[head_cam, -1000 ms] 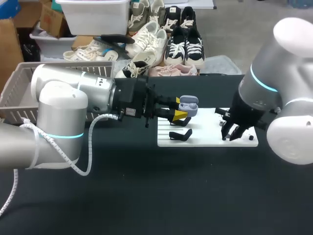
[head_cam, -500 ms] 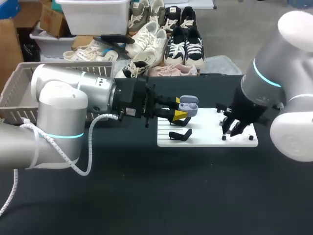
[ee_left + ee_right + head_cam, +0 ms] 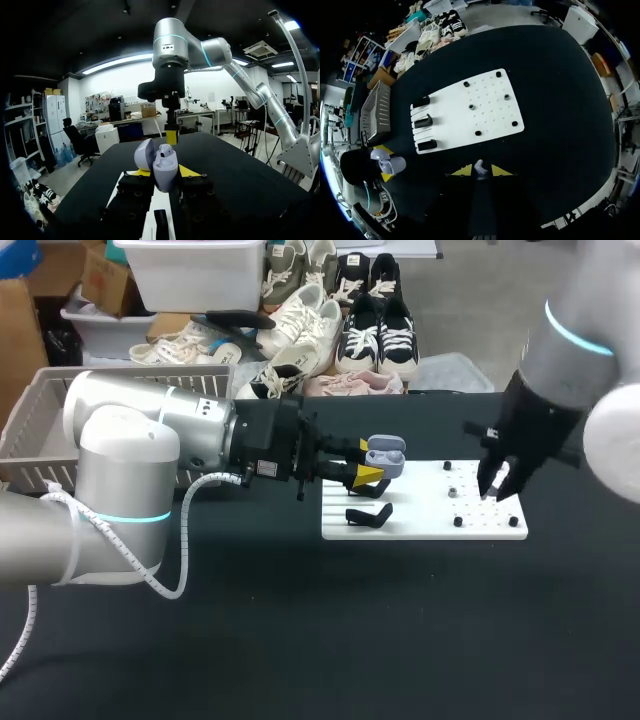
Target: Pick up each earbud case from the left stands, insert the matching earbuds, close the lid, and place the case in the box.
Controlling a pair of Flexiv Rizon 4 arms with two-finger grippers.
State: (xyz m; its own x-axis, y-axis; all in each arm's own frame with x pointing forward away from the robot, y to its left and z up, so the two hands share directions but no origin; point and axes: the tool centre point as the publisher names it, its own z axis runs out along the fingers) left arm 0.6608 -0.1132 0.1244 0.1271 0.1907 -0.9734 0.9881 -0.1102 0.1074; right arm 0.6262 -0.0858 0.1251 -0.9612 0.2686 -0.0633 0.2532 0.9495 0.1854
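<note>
Case (image 3: pixel 163 166) in left hand (image 3: pixel 369 461), earbud (image 3: pixel 480 168) in right (image 3: pixel 497 489)

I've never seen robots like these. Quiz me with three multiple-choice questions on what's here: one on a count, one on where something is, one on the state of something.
1. How many black stands are on the white board?
A) one B) three C) five

2. Where is the earbud case?
A) on a stand B) in the left gripper C) flat on the board

3. How is the case's lid?
A) open B) shut C) missing

Answers:
1 B: the right wrist view shows three in a row along one edge.
2 B: the yellow fingertips press it from both sides, while the right gripper pinches a white earbud.
3 A: the lid is tilted back and the inside shows.
</note>
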